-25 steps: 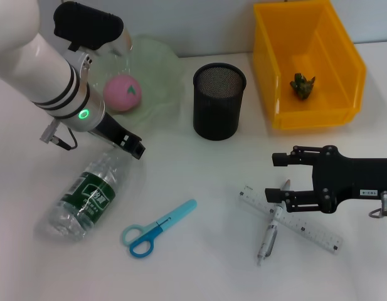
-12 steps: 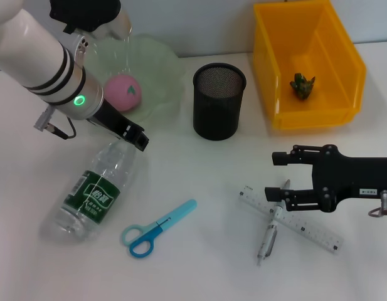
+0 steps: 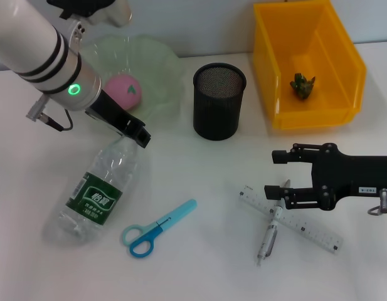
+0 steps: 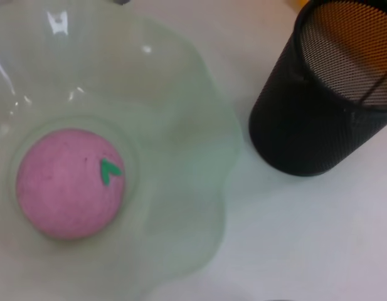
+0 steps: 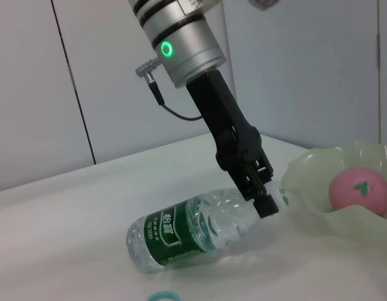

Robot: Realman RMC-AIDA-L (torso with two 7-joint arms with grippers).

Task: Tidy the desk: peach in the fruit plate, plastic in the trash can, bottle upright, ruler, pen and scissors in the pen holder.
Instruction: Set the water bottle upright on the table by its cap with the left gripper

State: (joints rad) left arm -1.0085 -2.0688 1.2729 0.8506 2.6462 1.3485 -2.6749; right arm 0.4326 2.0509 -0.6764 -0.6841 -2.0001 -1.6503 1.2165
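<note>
Left claw [image 3: 138, 135] clamped on tilted bottle [image 3: 96, 191] neck

The left gripper [image 3: 138, 133] covers the bottle [image 3: 96, 191] neck so its cap stays hidden, the right gripper [image 3: 276, 174] hides part of the pen [image 3: 267, 237], and the scissors [image 5: 160, 296] barely peek past the right wrist view's edge.
</note>
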